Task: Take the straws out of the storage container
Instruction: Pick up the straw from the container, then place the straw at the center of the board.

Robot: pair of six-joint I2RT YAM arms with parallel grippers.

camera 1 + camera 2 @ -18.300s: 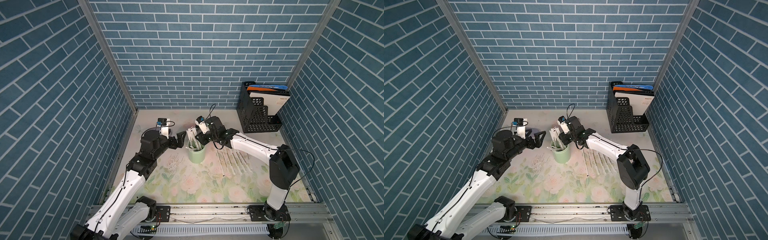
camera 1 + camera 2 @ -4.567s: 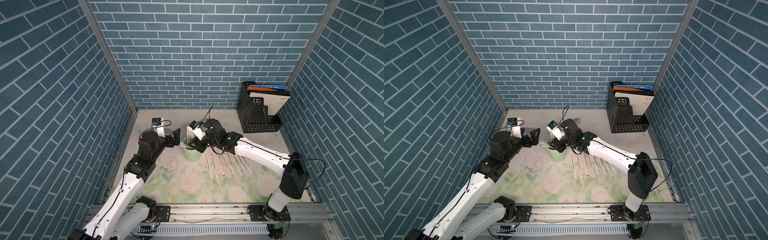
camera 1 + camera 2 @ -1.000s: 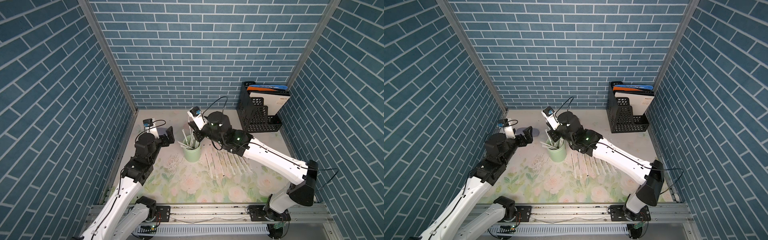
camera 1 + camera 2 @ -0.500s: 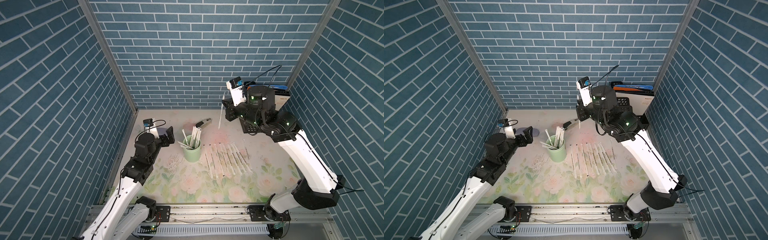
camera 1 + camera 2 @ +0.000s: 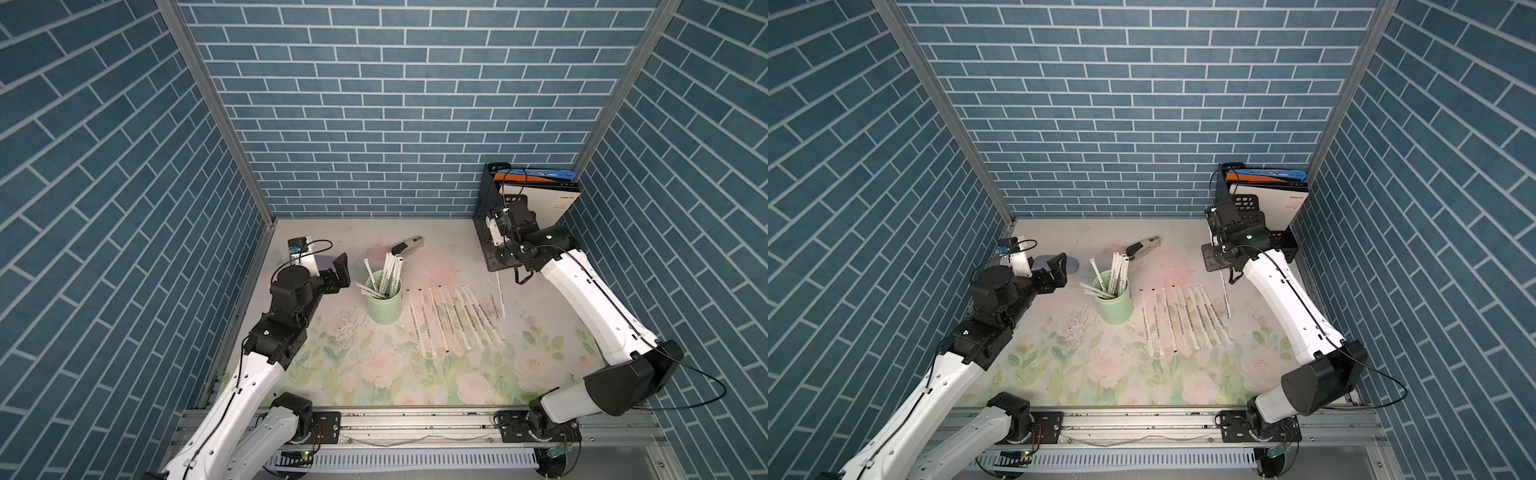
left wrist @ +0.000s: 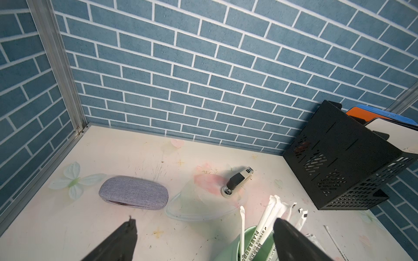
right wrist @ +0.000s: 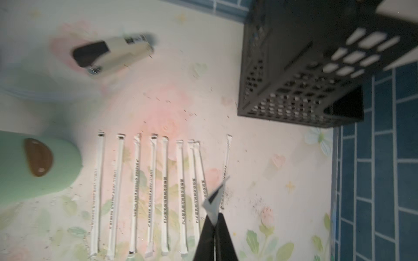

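Top views: high, looking down on whole surface (image 5: pixel 374 382).
Left wrist: low, facing back wall (image 6: pixel 226 79).
Right wrist: close, downward.
Wrists share: stapler (image 6: pixel 238 180).

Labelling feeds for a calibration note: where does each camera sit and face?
Top views: high over the front rail, looking down at the table; left arm, right arm in view.
Left wrist: on that arm, facing the back wall and grey case past the open left end effector.
Right wrist: on that arm, looking down on laid-out straws; right end effector shut on one straw.
Shared by all: storage container, stapler, file holder.
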